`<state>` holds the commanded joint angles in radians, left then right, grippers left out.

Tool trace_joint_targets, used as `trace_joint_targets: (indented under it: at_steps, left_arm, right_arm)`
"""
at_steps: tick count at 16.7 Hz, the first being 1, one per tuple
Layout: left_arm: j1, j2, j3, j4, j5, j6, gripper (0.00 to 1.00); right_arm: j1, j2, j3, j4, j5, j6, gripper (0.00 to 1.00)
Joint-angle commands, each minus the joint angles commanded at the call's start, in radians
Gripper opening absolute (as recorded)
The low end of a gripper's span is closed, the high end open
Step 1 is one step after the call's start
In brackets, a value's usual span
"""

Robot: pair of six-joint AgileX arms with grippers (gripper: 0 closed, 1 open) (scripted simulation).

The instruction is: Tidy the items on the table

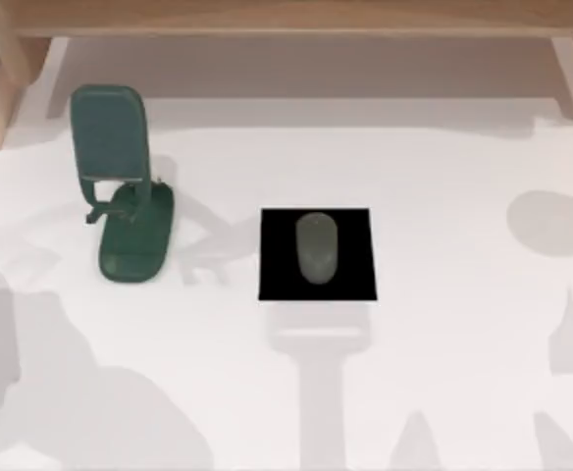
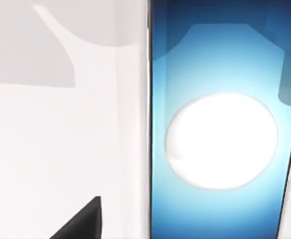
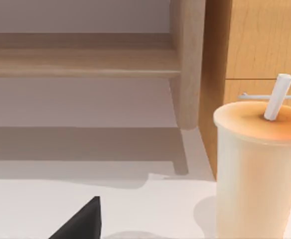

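The small grey oval computer mouse (image 1: 316,247) already lies on the black square pad (image 1: 277,280), near the middle of the wide white desk (image 1: 463,324); left of the pad stands the dark green phone stand (image 1: 120,186), its cradle bare; that half looks undone. The slim smartphone with a glowing blue screen (image 2: 225,129) sits close under the left wrist camera, above the desk; whether the left pincer grips it I cannot tell. In the right wrist view a pale lidded cup with a straw (image 3: 257,164) stands beside the light wooden shelf (image 3: 85,59); that pincer's state I cannot tell either.
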<state>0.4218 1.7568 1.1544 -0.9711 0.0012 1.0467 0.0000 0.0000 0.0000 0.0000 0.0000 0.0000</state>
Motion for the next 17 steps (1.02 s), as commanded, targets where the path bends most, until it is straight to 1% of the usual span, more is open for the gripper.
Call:
trace_joint_targets:
  at_steps: [3, 9, 14, 17]
  left_arm:
    - [0.002, 0.028, -0.033, 0.064, -0.001, 0.0, 1.0]
    - [0.005, 0.117, -0.137, 0.259, -0.001, 0.005, 1.0]
    - [0.006, 0.125, -0.147, 0.275, -0.001, 0.005, 1.0]
    - [0.006, 0.125, -0.147, 0.275, -0.001, 0.005, 0.77]
  right_arm:
    - [0.0, 0.0, 0.0, 0.0, 0.0, 0.0, 1.0]
    - [0.0, 0.0, 0.0, 0.0, 0.0, 0.0, 1.0]
    - [0.0, 0.0, 0.0, 0.0, 0.0, 0.0, 1.0]
    - [0.0, 0.0, 0.0, 0.0, 0.0, 0.0, 1.0]
